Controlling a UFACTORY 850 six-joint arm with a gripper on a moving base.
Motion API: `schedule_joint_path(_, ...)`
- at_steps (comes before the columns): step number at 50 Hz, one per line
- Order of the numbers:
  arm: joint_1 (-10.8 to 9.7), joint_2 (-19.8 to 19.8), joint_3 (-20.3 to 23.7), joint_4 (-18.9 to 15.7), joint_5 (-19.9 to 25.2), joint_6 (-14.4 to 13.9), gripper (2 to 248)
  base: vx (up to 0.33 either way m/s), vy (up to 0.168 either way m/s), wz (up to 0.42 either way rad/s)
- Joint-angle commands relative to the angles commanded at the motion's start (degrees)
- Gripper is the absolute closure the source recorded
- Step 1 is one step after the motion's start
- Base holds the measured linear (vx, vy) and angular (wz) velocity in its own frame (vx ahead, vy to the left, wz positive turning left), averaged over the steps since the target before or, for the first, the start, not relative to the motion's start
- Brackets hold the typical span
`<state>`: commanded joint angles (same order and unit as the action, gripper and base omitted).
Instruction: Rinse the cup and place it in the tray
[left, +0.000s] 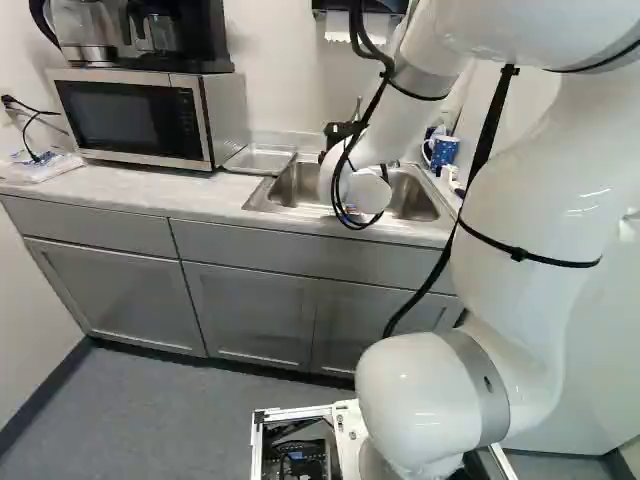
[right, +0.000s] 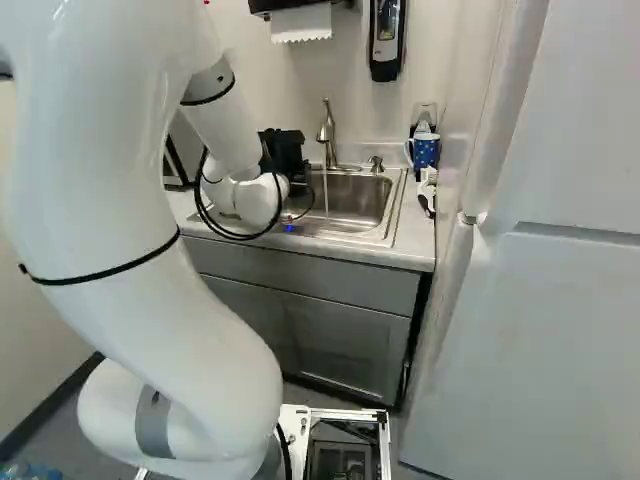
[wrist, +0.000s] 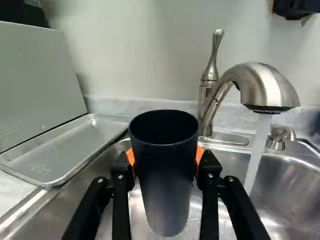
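Wrist: gripper (wrist: 165, 162) is clamping the cup (wrist: 162, 192) from both sides, orange pads (wrist: 200, 153) pressing below its mouth. Cup is standing mouth-up over the sink (wrist: 287, 187), beside the water (wrist: 256, 150), not under it. It's looking light, stiff, probably not fragile, maybe slippery once wet; I'd be holding it mid-wall, mouth free. Wall is showing matte, dark, smooth, tapering; material unclear. Left base: arm (left: 530, 230) is hiding the cup; shallow metal tray (left: 258, 159) is lying between microwave (left: 130, 118) and sink. Right base: curved brushed-metal tap (right: 327, 130) is running thin into the steel basin.
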<state>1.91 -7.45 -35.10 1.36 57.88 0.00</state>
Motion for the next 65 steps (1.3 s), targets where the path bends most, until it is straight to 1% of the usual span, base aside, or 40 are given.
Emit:
schedule_joint_path(8, -0.41, -0.74, 0.17, 0.00, 0.25, 0.00, 125, 0.000, 0.000, 0.000)
schedule_joint_path(14, -1.13, -0.73, 0.19, 0.00, 0.43, 0.00, 125, 0.000, 0.000, 0.000)
schedule_joint_path(63, -9.62, -0.97, -0.07, 0.00, 0.80, 0.00, 125, 0.000, 0.000, 0.000)
schedule_joint_path(65, -9.62, -0.97, -0.07, 0.00, 0.80, 0.00, 125, 0.000, 0.000, 0.000)
